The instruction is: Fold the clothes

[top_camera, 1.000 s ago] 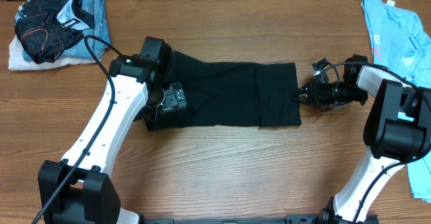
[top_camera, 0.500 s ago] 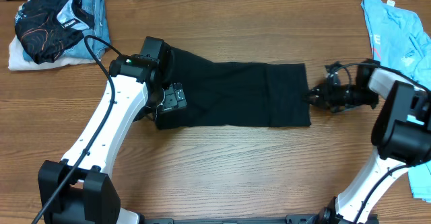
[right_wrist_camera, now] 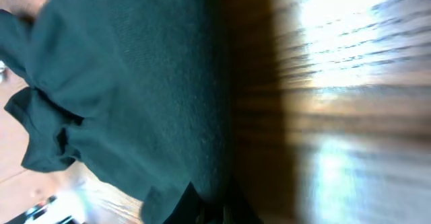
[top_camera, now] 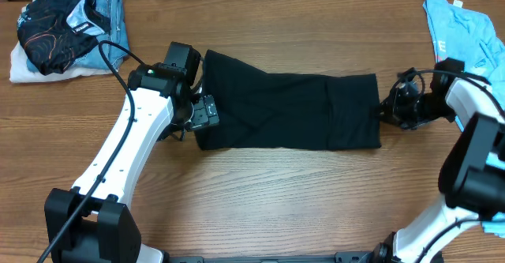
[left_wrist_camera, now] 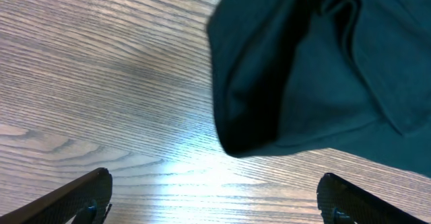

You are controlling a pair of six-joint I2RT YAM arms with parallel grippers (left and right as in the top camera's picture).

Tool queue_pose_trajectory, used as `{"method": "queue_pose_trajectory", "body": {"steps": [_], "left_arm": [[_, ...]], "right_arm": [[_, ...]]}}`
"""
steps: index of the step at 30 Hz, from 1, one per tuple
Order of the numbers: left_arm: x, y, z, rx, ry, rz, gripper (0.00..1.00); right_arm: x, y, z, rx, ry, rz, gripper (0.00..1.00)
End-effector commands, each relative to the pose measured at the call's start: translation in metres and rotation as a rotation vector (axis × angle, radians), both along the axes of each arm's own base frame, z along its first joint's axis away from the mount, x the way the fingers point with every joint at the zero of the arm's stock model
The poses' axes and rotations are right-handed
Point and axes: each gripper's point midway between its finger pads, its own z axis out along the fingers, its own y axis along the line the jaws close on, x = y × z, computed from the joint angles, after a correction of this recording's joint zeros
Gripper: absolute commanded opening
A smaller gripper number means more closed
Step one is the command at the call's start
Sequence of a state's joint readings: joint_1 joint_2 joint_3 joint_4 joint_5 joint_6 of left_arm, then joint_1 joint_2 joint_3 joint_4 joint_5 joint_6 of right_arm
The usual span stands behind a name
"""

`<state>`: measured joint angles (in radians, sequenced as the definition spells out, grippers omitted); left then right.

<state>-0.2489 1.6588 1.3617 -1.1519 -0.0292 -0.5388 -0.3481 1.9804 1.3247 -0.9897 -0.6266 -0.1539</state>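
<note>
The wooden desk (top_camera: 260,192) carries a long black shirt (top_camera: 292,111) at its middle. A blue shirt (top_camera: 461,34) lies at the right edge, and a heap (top_camera: 67,26), perhaps with jeans, lies far left.

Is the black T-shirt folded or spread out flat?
Folded: the black T-shirt lies as a long narrow band with overlapping layers.

Centre: plain black folded cloth T-shirt (top_camera: 288,111), no print, reads dark teal-tinted in both wrist views. Under it, brown wooden table (top_camera: 276,200), fine darker grain lines, pale glare patches. Far right: light blue printed cloth T-shirt (top_camera: 461,38), pinkish-red lettering plus white marks. Top-left pile: crumpled black garment (top_camera: 55,30) with thin orange-red lines and a white panel, faded blue denim (top_camera: 110,6), white cloth (top_camera: 31,67) beneath. The left arm (top_camera: 130,148) has white links, black joints, small green light; right arm (top_camera: 473,105) same white and black.
</note>
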Motion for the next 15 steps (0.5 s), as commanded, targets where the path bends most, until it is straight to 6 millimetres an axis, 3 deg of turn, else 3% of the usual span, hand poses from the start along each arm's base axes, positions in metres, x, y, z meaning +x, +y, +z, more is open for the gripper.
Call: {"method": "queue_pose_trajectory", "body": {"steps": [1, 4, 8, 15], "left_arm": [[-0.001, -0.003, -0.001, -0.002, -0.002, -0.031, 1.0], [0.0, -0.004, -0.001, -0.003, -0.005, -0.031, 1.0], [0.001, -0.004, 0.0, -0.004, -0.009, -0.031, 1.0], [0.0, -0.004, 0.0, -0.004, -0.007, -0.031, 1.0]], "right_arm": [[0.007, 0.0, 0.04, -0.108, -0.077, -0.015, 0.04], [0.006, 0.008, 0.051, -0.172, -0.086, -0.002, 0.04], [0.004, 0.028, 0.047, -0.265, -0.054, 0.036, 0.04], [0.006, 0.079, 0.042, -0.351, -0.066, 0.127, 0.04]]}}
